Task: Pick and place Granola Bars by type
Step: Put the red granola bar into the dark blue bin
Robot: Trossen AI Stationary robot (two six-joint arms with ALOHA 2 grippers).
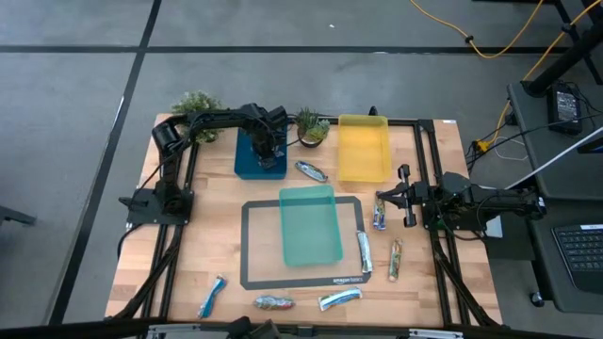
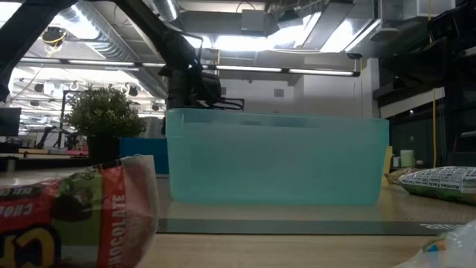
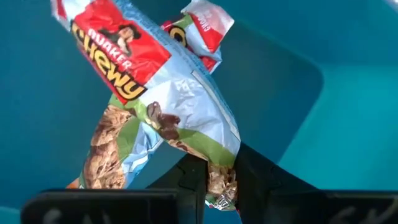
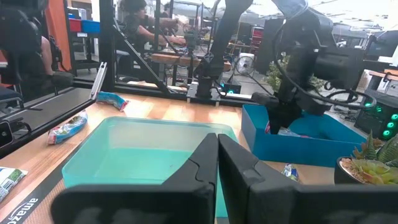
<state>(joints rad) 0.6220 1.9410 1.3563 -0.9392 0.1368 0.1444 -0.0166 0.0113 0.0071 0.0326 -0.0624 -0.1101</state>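
My left gripper (image 1: 265,149) reaches down into the blue tray (image 1: 247,166) at the table's far side and is shut on a silver-brown-green granola bar (image 3: 155,106). A second bar with a red end (image 3: 205,28) lies under it in that tray. My right gripper (image 1: 381,199) is shut and hovers at the right, just past the teal tray (image 1: 311,224) and above a bar (image 1: 379,217). Other bars lie flat on the table: one (image 1: 312,170) between the blue and yellow trays, two (image 1: 364,252) (image 1: 395,259) right of the teal tray, three (image 1: 212,297) (image 1: 273,302) (image 1: 339,298) along the near edge. My left gripper pinches the silver-brown-green bar by the crimped end of its wrapper (image 3: 219,182) between its two fingers (image 3: 193,180), coming from above into the blue tray. The bar stretches away from the fingers across the second bar; whether it rests on that bar I cannot tell.
The yellow tray (image 1: 363,146) stands at the far right of the blue one, with two small potted plants (image 1: 196,104) (image 1: 312,125) along the far edge. A dark-framed mat (image 1: 252,247) lies under the teal tray. In the low view a bar (image 2: 74,216) lies close to the camera.
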